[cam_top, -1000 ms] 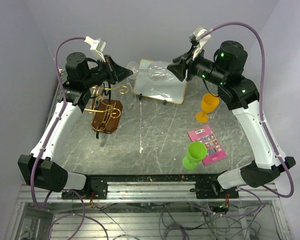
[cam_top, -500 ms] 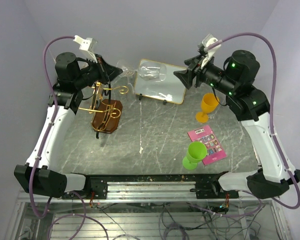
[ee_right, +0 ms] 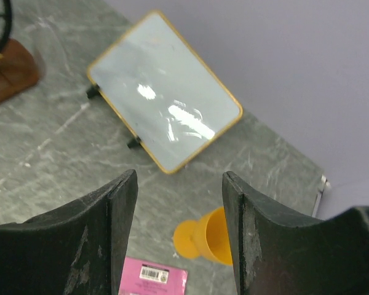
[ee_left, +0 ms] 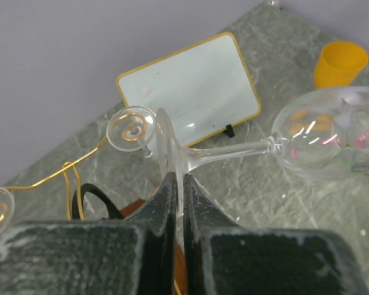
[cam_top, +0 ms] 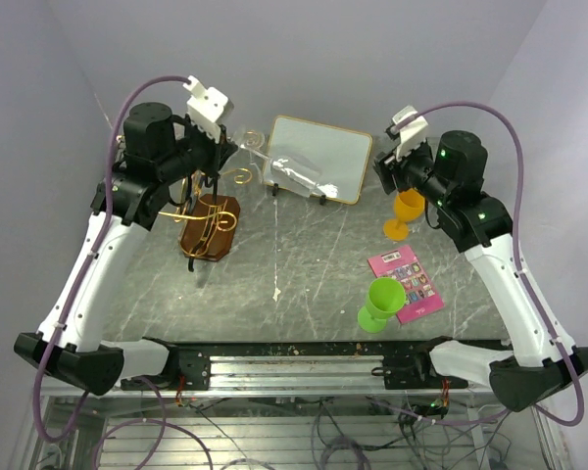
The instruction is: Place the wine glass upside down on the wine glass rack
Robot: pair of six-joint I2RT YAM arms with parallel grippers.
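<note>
Left wrist view: clamping the wine glass [ee_left: 270, 146] by its foot in the narrowed left gripper [ee_left: 177, 181], lying sideways above the table [ee_left: 246, 203] just beside the wine glass rack [ee_left: 132, 130], likely to leave the bowl free for inverting; right gripper [ee_right: 179, 184] spread wide, empty, well apart.

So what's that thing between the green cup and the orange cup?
A pink card lies flat between the green cup and the orange cup. The top view shows it best, right beside the green cup.
</note>
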